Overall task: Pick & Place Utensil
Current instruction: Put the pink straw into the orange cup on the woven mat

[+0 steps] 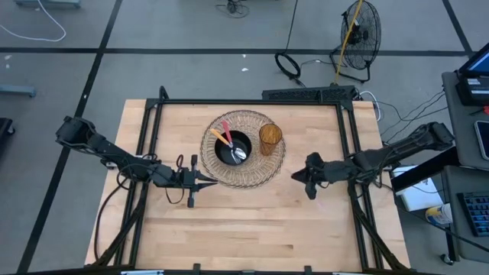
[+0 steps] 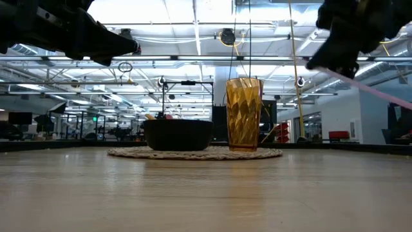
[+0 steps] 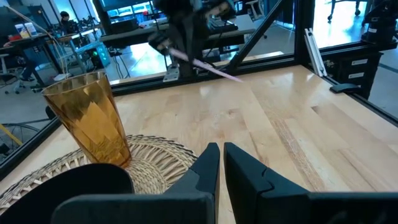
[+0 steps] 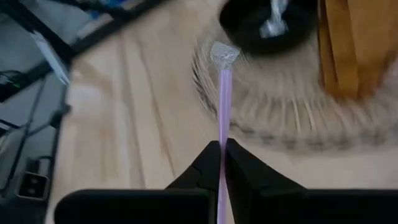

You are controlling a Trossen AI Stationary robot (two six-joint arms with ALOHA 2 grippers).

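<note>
A lilac-handled spoon (image 4: 222, 93) with a silver bowl (image 4: 224, 55) sits in my right gripper (image 4: 222, 144), which is shut on it. That gripper (image 1: 299, 174) hovers above the table just right of the round woven mat (image 1: 252, 177). On the mat stand a black bowl (image 1: 223, 149), with other utensils (image 1: 229, 141) leaning in it, and an upright amber cup (image 1: 270, 139). My left gripper (image 1: 208, 181) is shut and empty, and hovers at the mat's left edge. My right gripper pinches the spoon's lilac handle (image 4: 222, 134) between its two fingers, partway along it. The fingers lie along the handle, and the silver bowl points ahead of them toward the mat. The spoon is lifted clear of the table, and its free handle end (image 2: 386, 91) slants down behind the gripper.
Bare wooden tabletop (image 1: 252, 229) lies between the mat and the near edge. A black frame rail (image 1: 252, 101) runs along the far edge, with side rails on the left and right. Off the table stand a floor fan (image 1: 357, 34) and a desk with equipment (image 1: 466, 153).
</note>
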